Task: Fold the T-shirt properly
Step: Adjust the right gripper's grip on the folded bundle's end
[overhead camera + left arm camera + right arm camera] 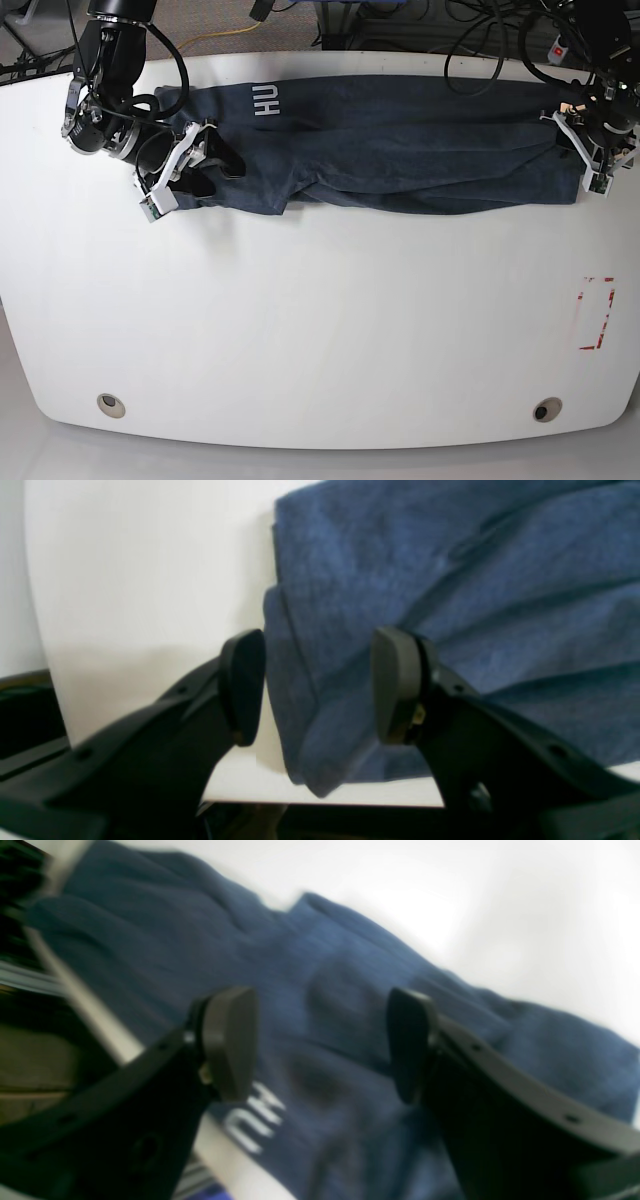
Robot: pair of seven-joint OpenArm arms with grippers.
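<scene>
t-shirt (pixel 400 150): you see it folded into a long band, long axis left-right along the table's (pixel 300 330) far edge, "hu" lettering at its left end. right gripper (pixel 320 1045) and left gripper (pixel 315 685): jaws spread, holding nothing.

Pretty plain setup here: one big glossy white tabletop with rounded corners (pixel 300 330), and two small round metal-ringed holes (pixel 111 404) near its front edge. Over on one side there's a red dashed rectangle marked on the surface (pixel 596 313). Behind the far edge, grey speckled carpet floor (pixel 210 20) with a tangle of black cables (pixel 470 30) and one yellow cable (pixel 215 40). Lighting's bright and even, soft shadows.
</scene>
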